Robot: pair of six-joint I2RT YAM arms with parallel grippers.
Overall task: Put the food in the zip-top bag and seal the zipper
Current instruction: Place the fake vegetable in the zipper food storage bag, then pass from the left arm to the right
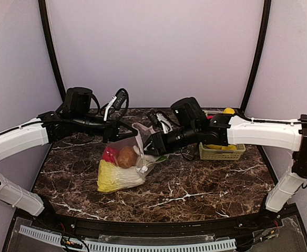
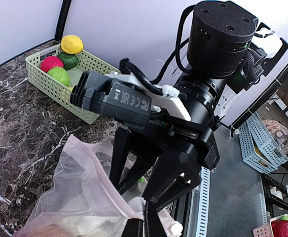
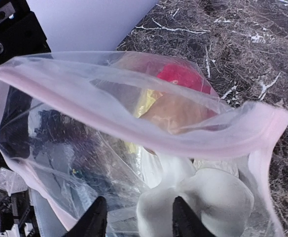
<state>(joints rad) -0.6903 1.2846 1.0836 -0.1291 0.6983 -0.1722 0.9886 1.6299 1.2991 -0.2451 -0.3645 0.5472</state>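
The zip-top bag (image 1: 123, 169) lies mid-table with its mouth lifted and open. Inside it are the yellow-white cabbage (image 1: 115, 177), a red piece (image 1: 110, 154), a brown round piece (image 1: 126, 156) and a pale lumpy piece (image 1: 142, 157). My left gripper (image 1: 111, 135) is shut on the bag's pink-white zipper strip (image 2: 102, 180), and its fingers (image 2: 145, 224) pinch the strip's end. My right gripper (image 1: 146, 145) is open at the bag mouth. In the right wrist view its fingertips (image 3: 139, 222) stand apart, with the pale lumpy piece (image 3: 208, 197) just beyond them, below the zipper strip (image 3: 85, 101).
A light green mesh basket (image 1: 221, 153) stands at the right rear, behind my right arm. In the left wrist view the basket (image 2: 45, 86) holds a yellow fruit (image 2: 71, 43), a red one (image 2: 51, 63) and green ones (image 2: 60, 75). Purple walls close the back and sides.
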